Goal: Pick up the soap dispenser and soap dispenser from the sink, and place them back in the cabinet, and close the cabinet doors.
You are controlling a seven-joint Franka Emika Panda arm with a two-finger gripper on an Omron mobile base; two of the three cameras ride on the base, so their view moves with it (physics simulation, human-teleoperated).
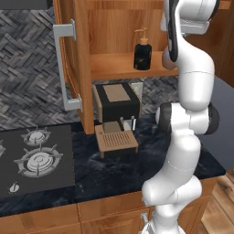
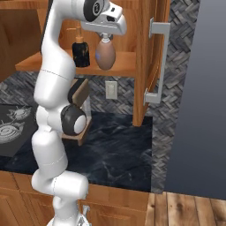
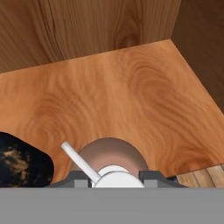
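The brown wooden cabinet (image 2: pixel 123 26) stands open. On its inner shelf (image 2: pixel 121 66) a black squarish soap dispenser (image 2: pixel 80 52) (image 1: pixel 142 55) with a tan pump stands upright. Just to its right my gripper (image 2: pixel 105 38) (image 3: pixel 114 177) is shut from above on the white pump of the peach egg-shaped soap dispenser (image 2: pixel 105 55) (image 3: pixel 109 153). Its base is level with the shelf; I cannot tell whether it touches. In the left base view the arm hides most of the peach dispenser (image 1: pixel 168 60). Both cabinet doors (image 1: pixel 75 59) (image 2: pixel 150 57) are swung wide. The sink is out of view.
A black and tan coffee machine (image 1: pixel 116 114) stands on the dark counter (image 2: pixel 119 145) below the shelf. A gas hob (image 1: pixel 36 157) lies at the left. The long grey door handles (image 1: pixel 61 68) (image 2: pixel 158 62) jut out on either side of the arm. The shelf has free room at the right.
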